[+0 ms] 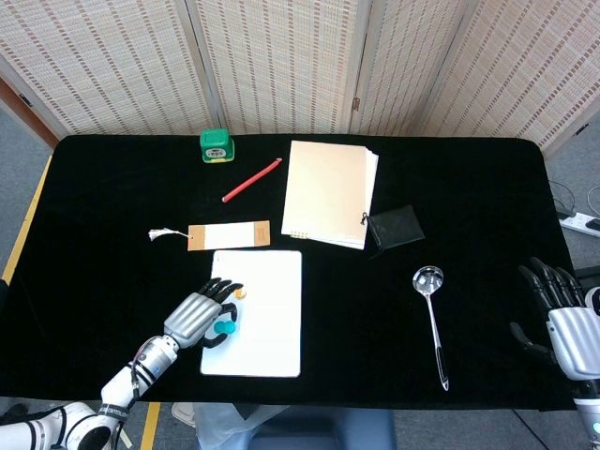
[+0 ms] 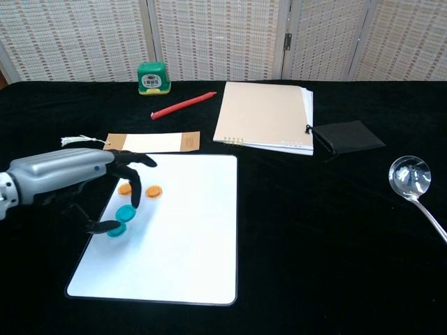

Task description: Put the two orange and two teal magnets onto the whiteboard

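Observation:
The whiteboard (image 1: pixel 272 319) (image 2: pixel 188 237) lies flat near the table's front edge. My left hand (image 1: pixel 199 317) (image 2: pixel 73 173) reaches over its left side and pinches a teal magnet (image 2: pixel 125 213) between thumb and a finger, just above the board. A second teal magnet (image 2: pixel 114 231) (image 1: pixel 223 327) lies on the board right below it, partly under the thumb. Two orange magnets sit on the board: one (image 2: pixel 154 190) (image 1: pixel 241 293) in plain sight, the other (image 2: pixel 125 188) partly behind my fingers. My right hand (image 1: pixel 565 323) rests open at the table's right edge, holding nothing.
Behind the whiteboard lies a tan bookmark (image 1: pixel 228 235) (image 2: pixel 150 142) with a white tassel. Further back are a red pen (image 1: pixel 251 180), a green box (image 1: pixel 217 145) and a beige notebook (image 1: pixel 328 193). A black pouch (image 1: pixel 395 226) and a metal spoon (image 1: pixel 433 319) lie to the right.

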Robot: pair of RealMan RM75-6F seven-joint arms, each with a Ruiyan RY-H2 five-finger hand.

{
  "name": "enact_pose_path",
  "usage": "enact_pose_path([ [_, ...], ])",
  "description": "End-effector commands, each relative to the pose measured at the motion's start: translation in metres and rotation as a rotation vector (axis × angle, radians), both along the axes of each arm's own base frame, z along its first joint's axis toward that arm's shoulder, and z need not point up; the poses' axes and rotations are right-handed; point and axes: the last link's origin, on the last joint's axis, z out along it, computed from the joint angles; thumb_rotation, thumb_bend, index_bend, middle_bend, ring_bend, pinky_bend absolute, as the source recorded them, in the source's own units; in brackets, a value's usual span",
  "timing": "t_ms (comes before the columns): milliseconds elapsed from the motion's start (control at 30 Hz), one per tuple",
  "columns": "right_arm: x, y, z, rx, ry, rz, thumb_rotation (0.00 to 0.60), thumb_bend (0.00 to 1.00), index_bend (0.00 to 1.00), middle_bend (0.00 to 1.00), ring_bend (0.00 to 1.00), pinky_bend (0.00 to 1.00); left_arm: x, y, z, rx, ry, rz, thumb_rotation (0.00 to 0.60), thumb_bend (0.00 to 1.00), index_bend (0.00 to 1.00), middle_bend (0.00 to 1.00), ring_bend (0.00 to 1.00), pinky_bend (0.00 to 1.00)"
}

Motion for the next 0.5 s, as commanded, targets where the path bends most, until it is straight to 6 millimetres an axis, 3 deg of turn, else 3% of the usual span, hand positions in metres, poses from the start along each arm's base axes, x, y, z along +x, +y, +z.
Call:
enact_pose_path([
  [33,-0.001,0.0,0.0,0.0,0.001,-0.003,0.6,0.37,0.0,0.0,0.0,0.0,0.012,0.004,-0.01,-0.023,0.002,-0.012,0.6,0.39,0.48,0.11,0.0,0.0],
  [200,-0.002,-0.001,0.0,0.002,-0.001,-0.01,0.6,0.37,0.0,0.0,0.0,0.0,0.022,0.008,-0.025,-0.055,0.018,-0.008,0.6,0.39,0.48,0.11,0.0,0.0],
  [500,-0.004,-0.003,0.0,0.005,-0.001,-0.016,0.6,0.37,0.0,0.0,0.0,0.0,0.021,0.011,-0.038,-0.063,0.059,0.014,0.6,0.39,0.47,0.11,0.0,0.0],
])
